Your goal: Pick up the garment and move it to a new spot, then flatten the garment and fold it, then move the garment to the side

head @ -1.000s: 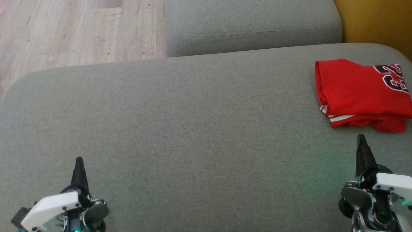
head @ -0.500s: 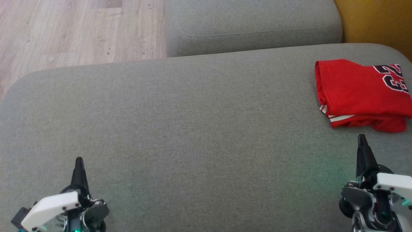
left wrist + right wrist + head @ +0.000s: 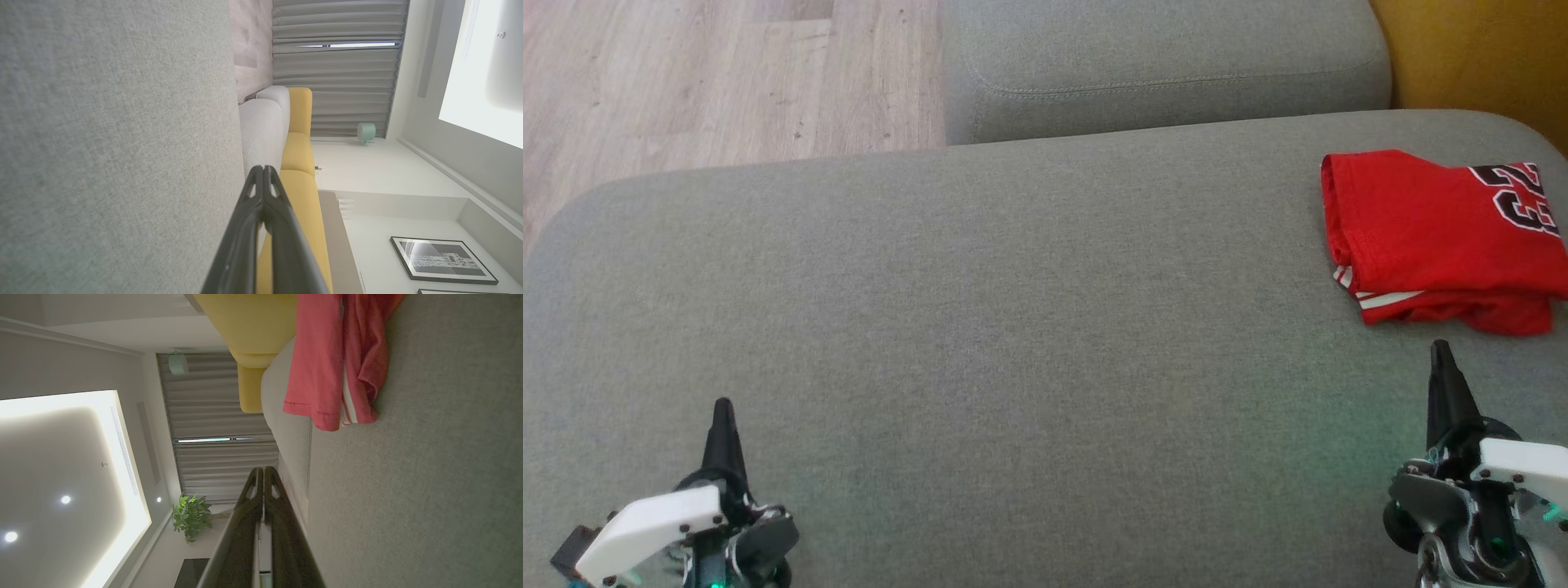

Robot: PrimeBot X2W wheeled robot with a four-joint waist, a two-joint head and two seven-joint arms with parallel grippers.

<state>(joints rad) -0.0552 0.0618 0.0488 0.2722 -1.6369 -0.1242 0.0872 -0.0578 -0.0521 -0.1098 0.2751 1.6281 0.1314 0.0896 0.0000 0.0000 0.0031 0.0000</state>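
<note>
The garment [image 3: 1437, 237] is a red jersey with dark numbers and white stripes, folded into a compact pile at the far right of the grey sofa cushion [image 3: 1013, 327]. It hangs into the top of the right wrist view as the garment [image 3: 339, 367]. My right gripper [image 3: 1441, 353] is shut and empty, just short of the pile's near edge without touching it; its fingertips meet at the right gripper [image 3: 263, 470]. My left gripper [image 3: 722, 407] is shut and empty at the lower left, far from the cloth, with tips together at the left gripper [image 3: 264, 168].
A second grey cushion [image 3: 1160, 65] lies beyond the main one. Wooden floor [image 3: 703, 82] is at the upper left. A yellow seat [image 3: 1478, 57] borders the upper right, close behind the jersey. Wide bare cushion stretches between the two grippers.
</note>
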